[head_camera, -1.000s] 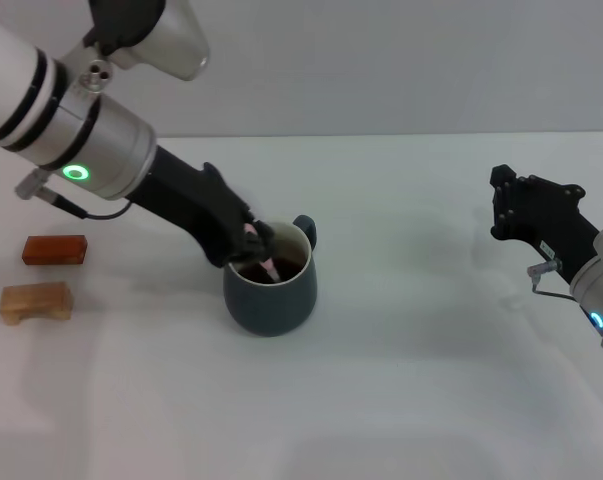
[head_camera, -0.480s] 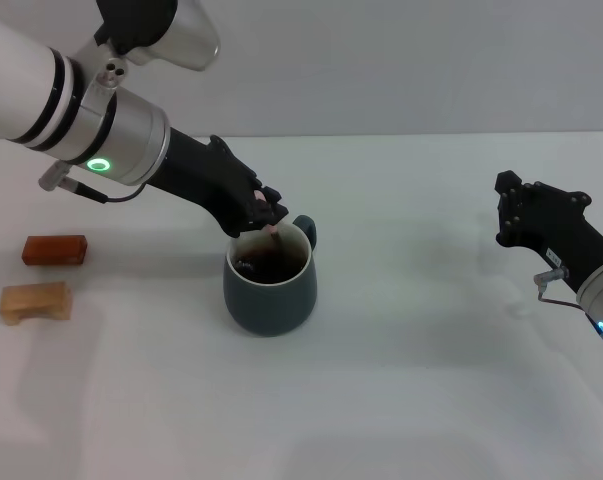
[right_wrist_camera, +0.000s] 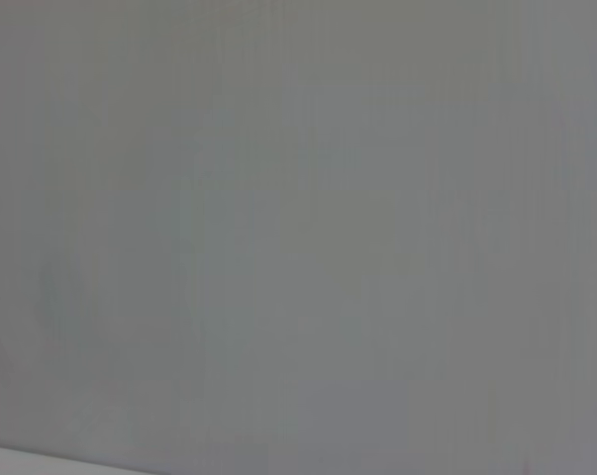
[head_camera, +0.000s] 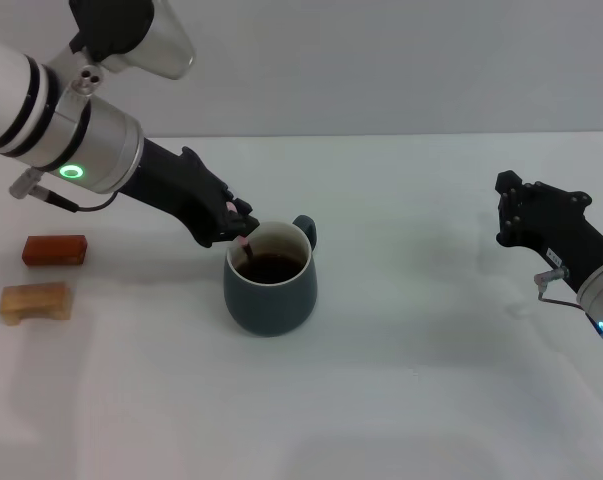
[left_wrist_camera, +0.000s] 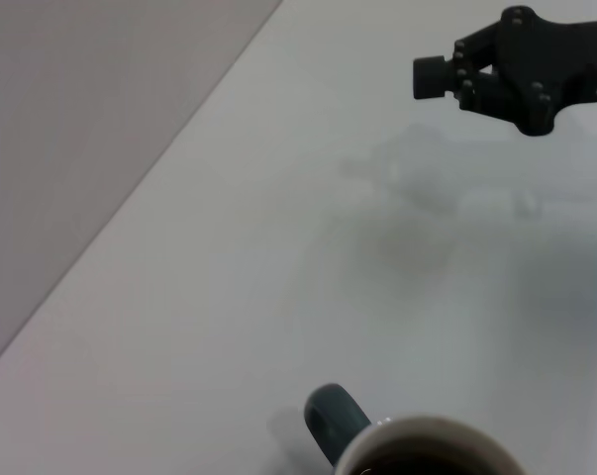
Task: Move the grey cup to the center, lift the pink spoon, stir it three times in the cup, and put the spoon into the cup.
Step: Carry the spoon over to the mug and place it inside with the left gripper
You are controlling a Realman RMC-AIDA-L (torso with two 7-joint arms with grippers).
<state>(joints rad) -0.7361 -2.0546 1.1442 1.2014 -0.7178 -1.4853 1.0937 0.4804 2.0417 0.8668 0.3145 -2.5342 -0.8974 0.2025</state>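
Observation:
The grey cup [head_camera: 270,281] stands on the white table near the middle, handle toward the far right, with dark brown liquid inside. It also shows in the left wrist view [left_wrist_camera: 417,450], rim and handle only. My left gripper [head_camera: 237,228] is at the cup's far left rim, shut on the pink spoon [head_camera: 245,245], whose lower end dips into the liquid. Only a short pink bit of the spoon shows. My right gripper [head_camera: 516,210] hangs idle above the table at the right, apart from the cup; it also appears in the left wrist view [left_wrist_camera: 506,64].
A reddish-brown block [head_camera: 54,249] and a pale wooden block [head_camera: 36,301] lie at the table's left edge. The table's far edge meets a grey wall. The right wrist view shows only a blank grey surface.
My left gripper with the spoon has swung round the cup's inside: from the near left, to the far rim by the handle, and now back to the far left rim.

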